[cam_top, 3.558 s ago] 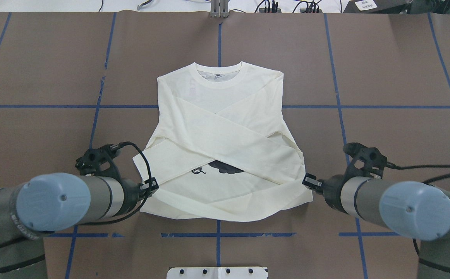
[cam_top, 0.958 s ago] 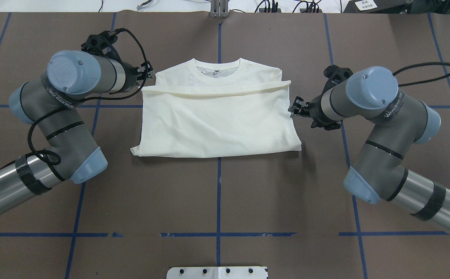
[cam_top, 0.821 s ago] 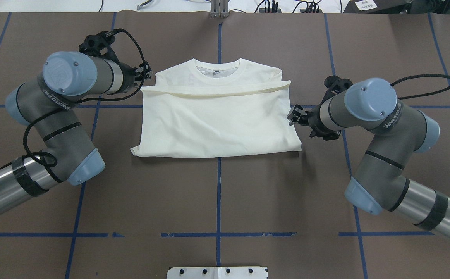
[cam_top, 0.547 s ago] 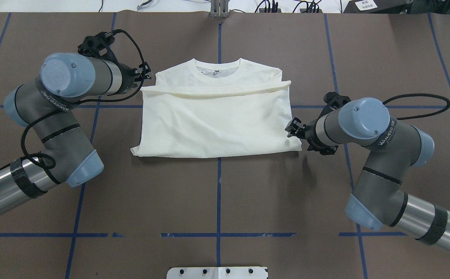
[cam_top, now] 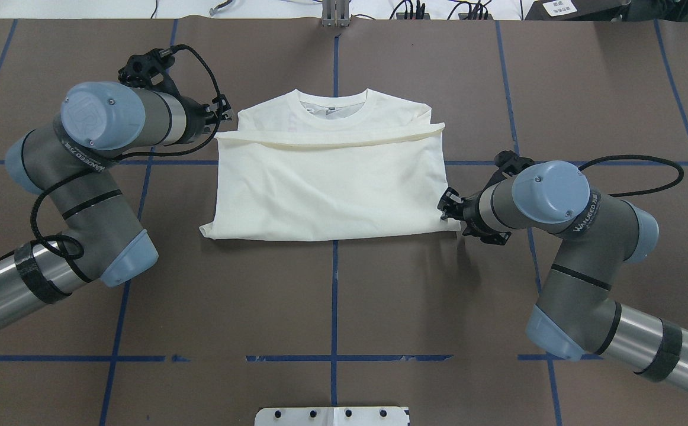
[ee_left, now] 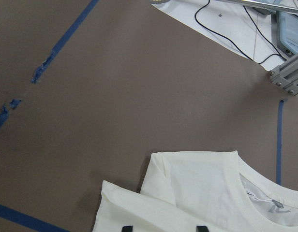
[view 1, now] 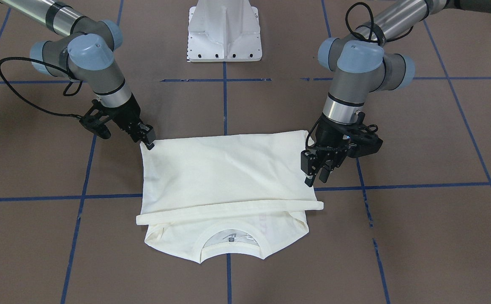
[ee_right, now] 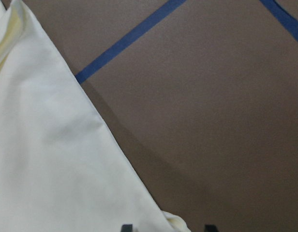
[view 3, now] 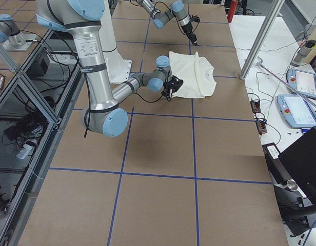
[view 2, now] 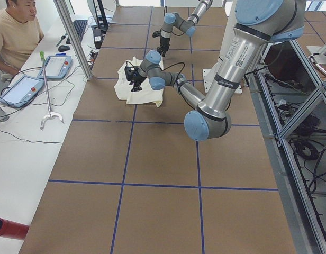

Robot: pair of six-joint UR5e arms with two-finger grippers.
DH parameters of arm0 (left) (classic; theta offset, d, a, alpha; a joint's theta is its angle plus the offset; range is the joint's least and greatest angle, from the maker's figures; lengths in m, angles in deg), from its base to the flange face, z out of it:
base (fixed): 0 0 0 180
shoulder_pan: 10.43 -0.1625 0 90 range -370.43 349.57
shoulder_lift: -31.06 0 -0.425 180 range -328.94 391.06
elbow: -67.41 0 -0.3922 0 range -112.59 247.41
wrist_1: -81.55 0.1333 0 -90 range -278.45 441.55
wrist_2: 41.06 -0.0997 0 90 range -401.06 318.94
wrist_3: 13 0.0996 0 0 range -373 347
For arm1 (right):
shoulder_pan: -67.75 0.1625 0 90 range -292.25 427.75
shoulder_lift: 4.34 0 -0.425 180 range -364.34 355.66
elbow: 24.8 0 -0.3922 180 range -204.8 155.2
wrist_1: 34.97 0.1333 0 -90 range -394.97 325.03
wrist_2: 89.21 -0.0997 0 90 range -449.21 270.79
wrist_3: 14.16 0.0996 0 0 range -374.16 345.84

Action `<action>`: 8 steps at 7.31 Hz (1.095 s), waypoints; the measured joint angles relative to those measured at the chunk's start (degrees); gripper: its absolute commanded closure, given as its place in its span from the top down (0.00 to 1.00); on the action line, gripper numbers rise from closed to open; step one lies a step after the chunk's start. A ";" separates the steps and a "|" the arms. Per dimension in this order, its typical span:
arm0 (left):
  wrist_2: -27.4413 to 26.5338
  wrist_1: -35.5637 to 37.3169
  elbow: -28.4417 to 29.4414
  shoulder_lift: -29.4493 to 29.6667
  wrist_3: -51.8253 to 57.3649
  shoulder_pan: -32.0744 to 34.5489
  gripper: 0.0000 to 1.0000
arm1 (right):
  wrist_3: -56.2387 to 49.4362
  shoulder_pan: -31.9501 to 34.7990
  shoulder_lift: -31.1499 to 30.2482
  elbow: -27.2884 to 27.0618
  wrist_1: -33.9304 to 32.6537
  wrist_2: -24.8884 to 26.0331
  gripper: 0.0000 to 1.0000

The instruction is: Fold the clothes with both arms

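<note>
White lettering is running along each arm's grey sleeve. On the right arm (cam_top: 584,204) it is looking like "WANJEED", though the letters are too small to be sure. On the left arm (cam_top: 86,168) it is bending round out of sight. A small grey label (cam_top: 333,110) is sitting inside the collar (cam_top: 333,123), its print too small to read. Faint marks are showing through the cloth beside the collar, unreadable.

One shirt (cam_top: 332,183) is lying folded in the middle of the table (cam_top: 231,296), collar on the side far from the robot. Its hem is lying doubled up across the chest, just short of the collar.

Two grippers are working at it. The left gripper (view 1: 315,177) is hanging just beside the shirt's left edge, near the hem's end, fingers spread and gripping nothing. Its wrist camera is catching only the two tips, with cloth below them. The right gripper (view 1: 148,141) is sitting at the shirt's near right corner, fingers likewise spread, the corner lying between the tips. Whether they are touching the cloth is not showing.

One white base (view 1: 224,29) is being cut off by the overhead view's bottom edge. Blue tape (cam_top: 334,307) is marking the table into squares. In the left side view one person (view 2: 17,34), cropped by the frame, is sitting by two pendants (view 2: 60,64)
</note>
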 measured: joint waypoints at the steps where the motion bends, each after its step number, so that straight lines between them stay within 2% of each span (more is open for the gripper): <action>1: 0.03 -0.01 -0.01 -0.06 0.02 0.02 0.53 | 0.04 -0.15 0.03 -0.12 0.00 -0.09 0.00; 5: 0.48 -0.05 -3.63 -0.83 0.02 -0.13 0.53 | -0.17 -1.84 -1.08 -2.11 5.59 -3.60 0.00; 6: 0.55 -0.15 -4.16 -0.92 -0.06 -0.39 0.53 | -0.29 -2.05 -3.33 -4.89 6.40 -5.68 0.00; 8: 1.09 -0.27 -4.77 -1.11 -0.03 -0.78 0.53 | -0.58 -7.58 -15.42 -17.30 7.46 -9.00 0.00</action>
